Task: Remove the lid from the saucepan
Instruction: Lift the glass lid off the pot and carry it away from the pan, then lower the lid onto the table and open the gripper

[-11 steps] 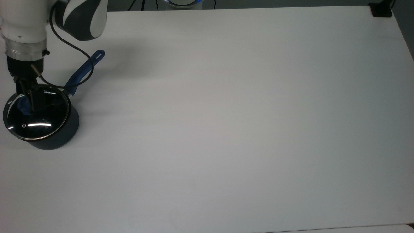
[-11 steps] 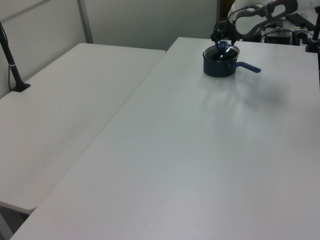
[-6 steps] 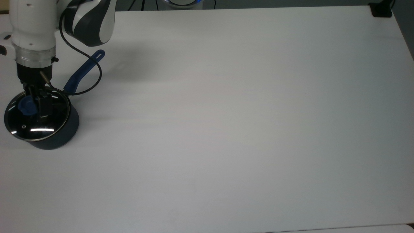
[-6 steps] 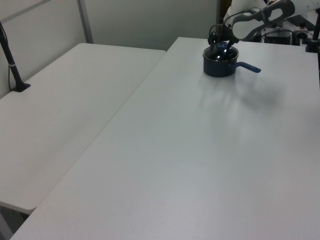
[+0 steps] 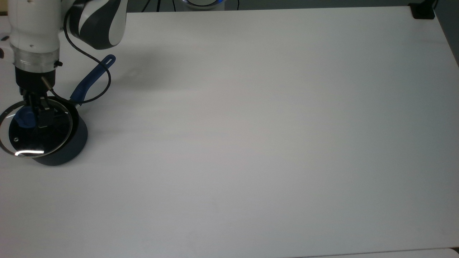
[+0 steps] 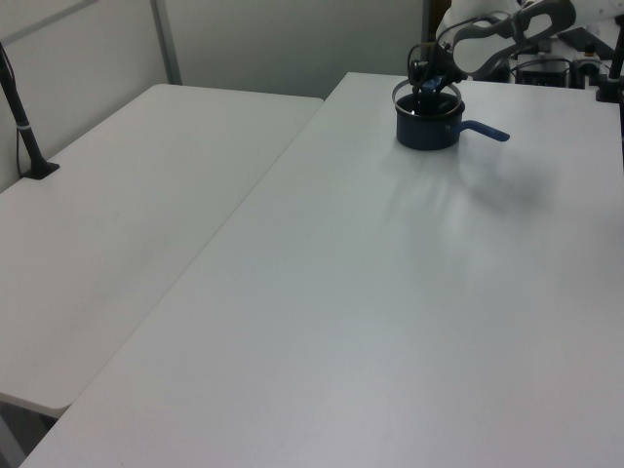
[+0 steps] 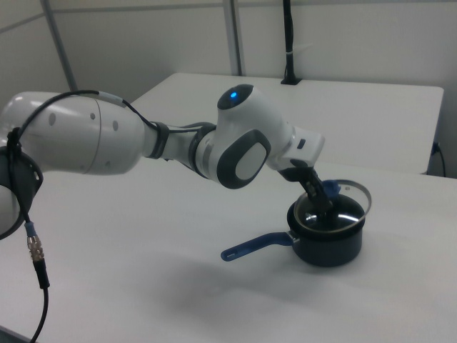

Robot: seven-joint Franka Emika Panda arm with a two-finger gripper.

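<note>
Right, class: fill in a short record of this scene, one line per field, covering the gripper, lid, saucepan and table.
gripper: shut on the lid's blue knob
lid: lifted clear of the rim, tilted, offset toward the top view's left
saucepan: upright on the table, black inside partly exposed
saucepan handle: blue, pointing to the top view's upper right
table: white

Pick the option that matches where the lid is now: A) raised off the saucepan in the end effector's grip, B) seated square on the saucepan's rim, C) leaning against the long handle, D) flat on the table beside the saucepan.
A: the end effector grips the blue knob and holds the lid lifted above the saucepan, offset from its rim.
</note>
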